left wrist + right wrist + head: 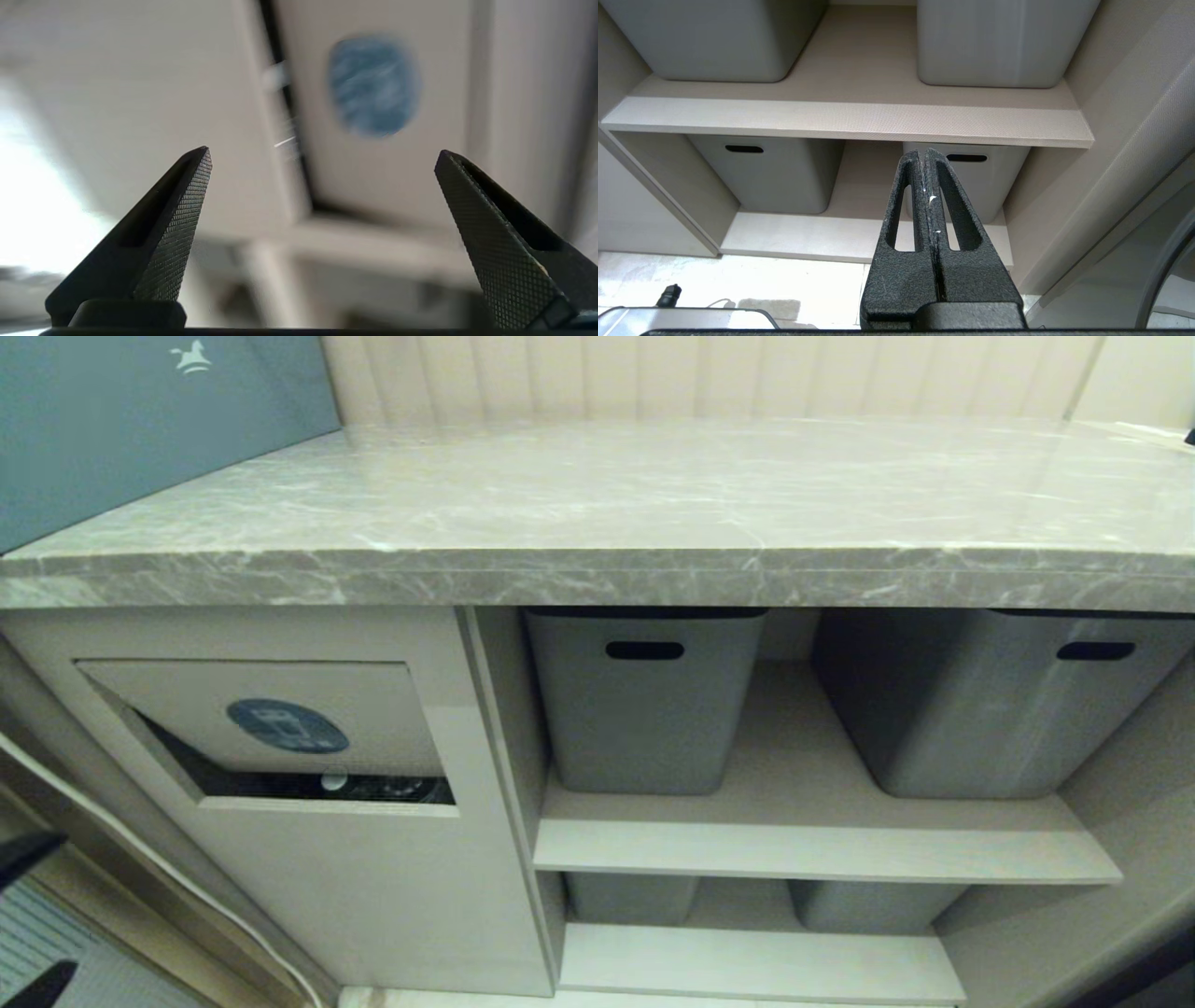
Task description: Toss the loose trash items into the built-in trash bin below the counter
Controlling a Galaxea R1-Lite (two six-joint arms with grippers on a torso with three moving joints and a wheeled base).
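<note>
Head view: the table (597, 495) carries no bottles; at 8 o'clock the trash bin flap (271, 719) hangs ajar over a pale cap (333, 781), which may jam it

Left wrist view: left gripper (322, 154) wide, empty

Right wrist view: right gripper (927, 156) pinched together, parked by the shelf (850, 122)

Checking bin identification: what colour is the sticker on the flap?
Blue oval sticker, clearest in the head view.
</note>
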